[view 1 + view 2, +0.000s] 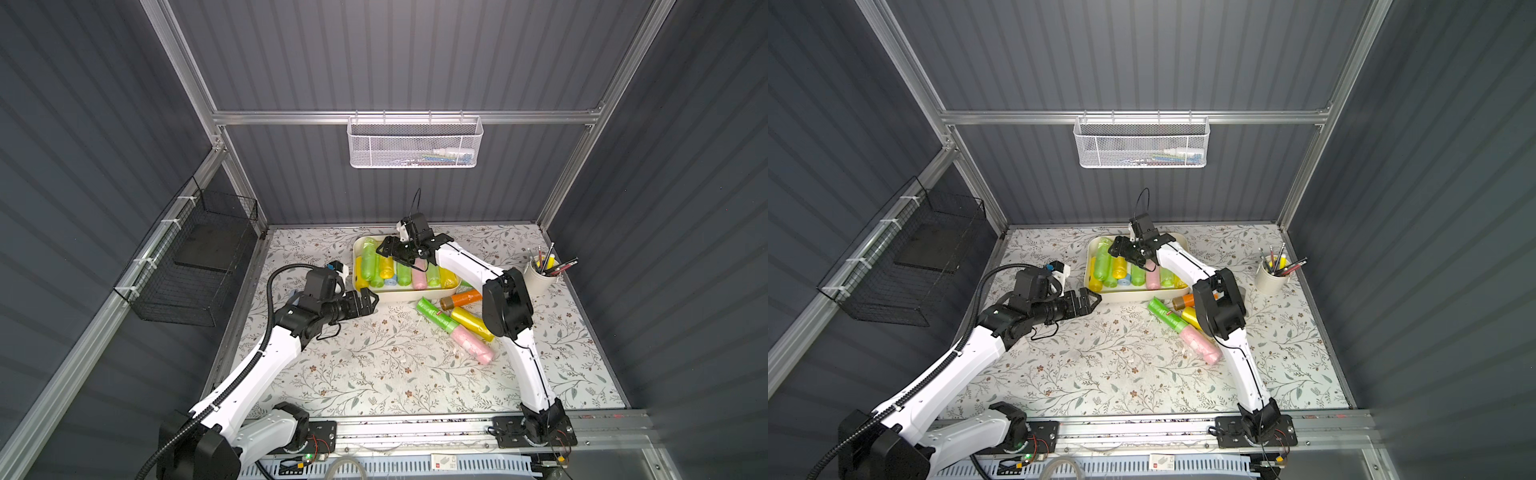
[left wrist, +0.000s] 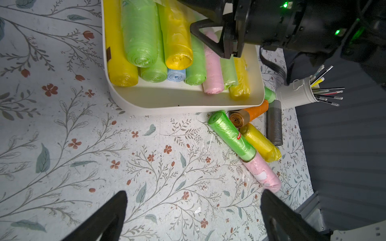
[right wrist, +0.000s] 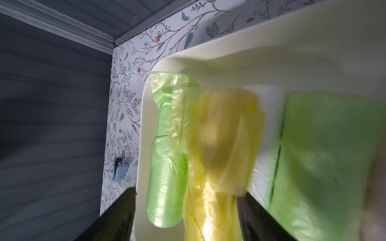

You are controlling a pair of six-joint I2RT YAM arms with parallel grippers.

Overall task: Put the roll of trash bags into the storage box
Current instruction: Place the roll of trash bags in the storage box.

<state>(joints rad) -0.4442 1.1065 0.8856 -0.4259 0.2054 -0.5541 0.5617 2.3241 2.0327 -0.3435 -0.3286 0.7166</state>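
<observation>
Floral tabletop (image 1: 374,374) ringed by grey ribbed walls is what I'm working over. On my right wrist feed the right gripper (image 3: 186,192) stands spread, wider than the blurred yellow roll (image 3: 219,135) lying between its fingers. That roll rests inside the storage box (image 3: 250,52), beside a green roll (image 3: 167,167). The box sits toward the table's back, packed with rolls side by side. My left gripper (image 2: 194,193) hovers wide apart over bare cloth near the box's front corner, holding nothing. Loose rolls (image 1: 436,316) lie just in front of the box.
</observation>
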